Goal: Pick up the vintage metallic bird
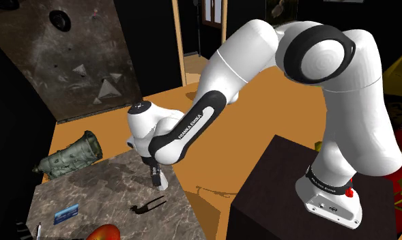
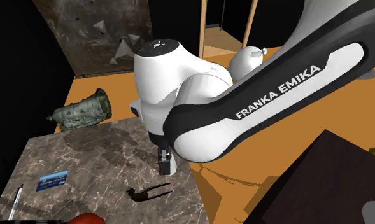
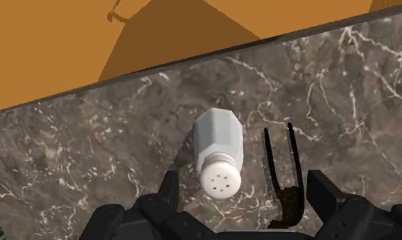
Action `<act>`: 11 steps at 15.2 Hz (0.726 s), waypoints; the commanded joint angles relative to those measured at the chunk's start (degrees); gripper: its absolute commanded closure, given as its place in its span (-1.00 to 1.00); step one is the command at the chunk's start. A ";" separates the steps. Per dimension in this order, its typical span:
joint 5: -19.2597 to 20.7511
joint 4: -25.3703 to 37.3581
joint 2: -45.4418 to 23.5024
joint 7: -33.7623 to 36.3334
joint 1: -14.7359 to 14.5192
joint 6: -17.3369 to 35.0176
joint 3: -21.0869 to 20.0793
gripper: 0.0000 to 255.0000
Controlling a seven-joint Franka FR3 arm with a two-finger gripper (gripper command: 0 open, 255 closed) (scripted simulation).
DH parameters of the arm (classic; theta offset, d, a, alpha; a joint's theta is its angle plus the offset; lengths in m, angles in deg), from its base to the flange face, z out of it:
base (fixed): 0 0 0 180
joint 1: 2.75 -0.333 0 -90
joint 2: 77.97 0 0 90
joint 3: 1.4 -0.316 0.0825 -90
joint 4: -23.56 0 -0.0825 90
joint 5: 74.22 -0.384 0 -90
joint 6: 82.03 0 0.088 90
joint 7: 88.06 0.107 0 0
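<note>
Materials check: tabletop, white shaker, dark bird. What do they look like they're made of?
Tabletop: polished grey-brown stone, likely marble, going by the white veining.
Shaker: plain matte white with a holed cap; material unclear.
Bird: near-black, brownish body, thin prongs; possibly tarnished metal, though no shine shows.

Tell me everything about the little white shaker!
The shaker is whitish grey, with a flat-sided body and a round cap dotted with small holes. It stands upright on the dark marbled table, not far from the edge next to the orange floor. The gripper hangs over it, open, with the shaker nearer one finger; I cannot tell if they touch. A dark pronged thing lies close beside it, apart.
</note>
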 commanded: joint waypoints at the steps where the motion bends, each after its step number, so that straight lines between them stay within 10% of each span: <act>1: 1.01 2.72 -3.06 -0.67 -1.41 0.27 -0.58 -1.00; 11: 4.36 11.06 -14.19 -2.88 -5.88 2.74 -1.43 -1.00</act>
